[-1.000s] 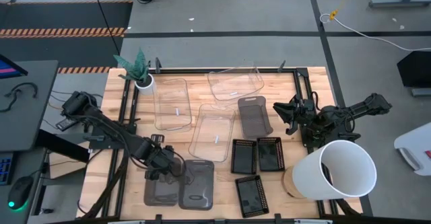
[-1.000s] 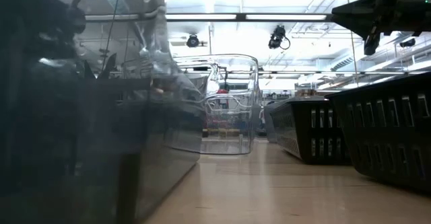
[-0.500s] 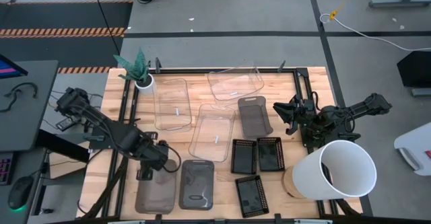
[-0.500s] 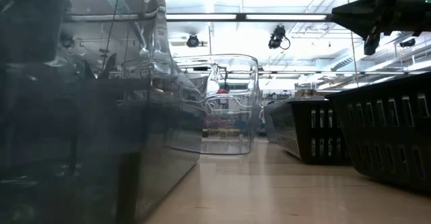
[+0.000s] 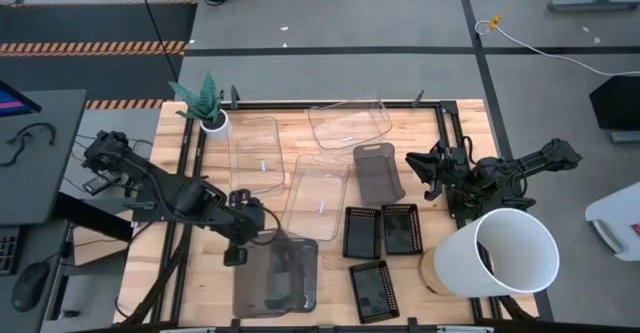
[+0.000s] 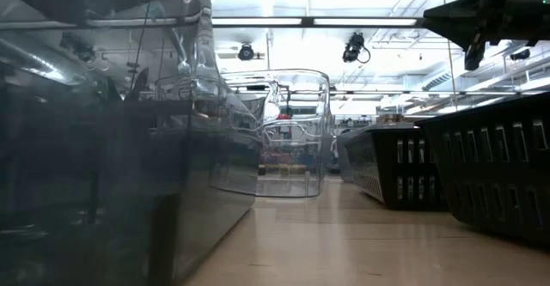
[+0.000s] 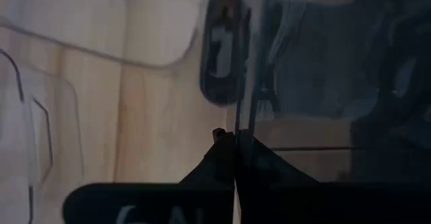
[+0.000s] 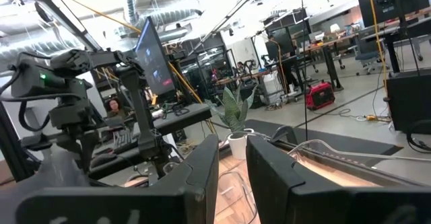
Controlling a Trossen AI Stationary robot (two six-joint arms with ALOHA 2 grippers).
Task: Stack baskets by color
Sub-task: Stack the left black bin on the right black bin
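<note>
My left gripper (image 5: 243, 245) is shut on a smoky grey basket (image 5: 262, 285), which hangs above the table's near edge. It partly overlaps a second grey basket (image 5: 300, 273) that lies flat on the wood. A third grey basket (image 5: 378, 171) lies mid-table. Three clear baskets (image 5: 255, 153) (image 5: 316, 195) (image 5: 348, 123) rest on their bottoms farther back. Three black mesh baskets (image 5: 362, 231) (image 5: 401, 227) (image 5: 369, 289) sit to the right. My right gripper (image 5: 428, 173) waits open at the right edge, raised, with nothing between its fingers. My left gripper pinches the grey basket's thin wall (image 7: 244, 96) at the rim of its far end between its two fingers (image 7: 225, 158). The fingers slant down from the far left. The basket is lifted clear of the table and hangs out toward the near edge.
A big white bucket (image 5: 497, 255) stands upright at the near right corner. A small white plant pot (image 5: 213, 121) stands at the far left corner. Bare wood shows at the near left, left of the grey baskets.
My left gripper has risen and moved toward the table's right edge, still shut on the grey basket. The basket lay flat beside the second grey one a second ago. It is now lifted clear and has swung partly over that one.
</note>
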